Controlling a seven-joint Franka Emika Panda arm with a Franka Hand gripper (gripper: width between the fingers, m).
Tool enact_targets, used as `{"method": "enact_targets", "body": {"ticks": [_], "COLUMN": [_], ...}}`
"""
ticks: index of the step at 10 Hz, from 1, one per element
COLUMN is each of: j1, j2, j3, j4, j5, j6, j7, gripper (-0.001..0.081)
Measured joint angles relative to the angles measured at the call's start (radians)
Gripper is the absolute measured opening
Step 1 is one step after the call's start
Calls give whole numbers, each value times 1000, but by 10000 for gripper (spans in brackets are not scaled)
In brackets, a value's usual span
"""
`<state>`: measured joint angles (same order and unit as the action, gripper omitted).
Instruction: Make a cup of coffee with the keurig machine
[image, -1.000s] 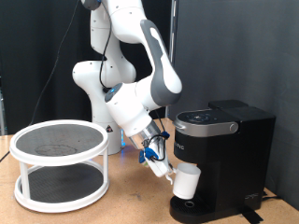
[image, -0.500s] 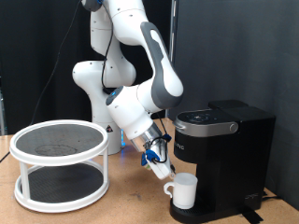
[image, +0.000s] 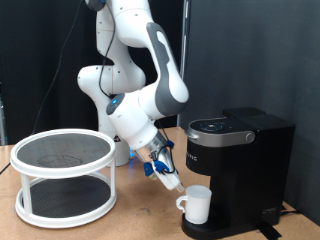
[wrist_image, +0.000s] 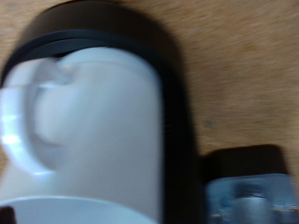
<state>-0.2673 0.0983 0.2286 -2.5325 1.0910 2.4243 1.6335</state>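
The white cup (image: 198, 206) stands upright on the round drip tray (image: 222, 230) of the black keurig machine (image: 245, 160), under its front band, handle towards the exterior view's left. My gripper (image: 169, 181) hangs just above the handle, apart from the cup, open and holding nothing. In the wrist view the cup (wrist_image: 93, 131) fills most of the picture, blurred, with the black tray rim (wrist_image: 182, 84) behind it and one fingertip (wrist_image: 248, 194) at the edge. The machine's lid is down.
A white two-tier round stand (image: 65, 175) occupies the exterior view's left on the wooden table (image: 135, 215). The robot base (image: 105, 95) stands behind, in front of a black curtain. The table's bare part lies between the stand and the machine.
One second ago the cup was tilted in my gripper above the tray. It now stands on the tray, and the gripper has let go.
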Motion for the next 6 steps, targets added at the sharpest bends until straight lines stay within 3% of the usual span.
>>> {"method": "enact_targets", "body": {"ticks": [1,4,6], "j1": [-15,-63,-87], "j2": [-26,-108,-167], "j3": [-14,-59,-84], "j4": [-18,-61,-90], "j5": [-34,-96,-117], "j6": [-50,-203,-259], "j7": [-8,-47,-66], "gripper": [703,734,734]}}
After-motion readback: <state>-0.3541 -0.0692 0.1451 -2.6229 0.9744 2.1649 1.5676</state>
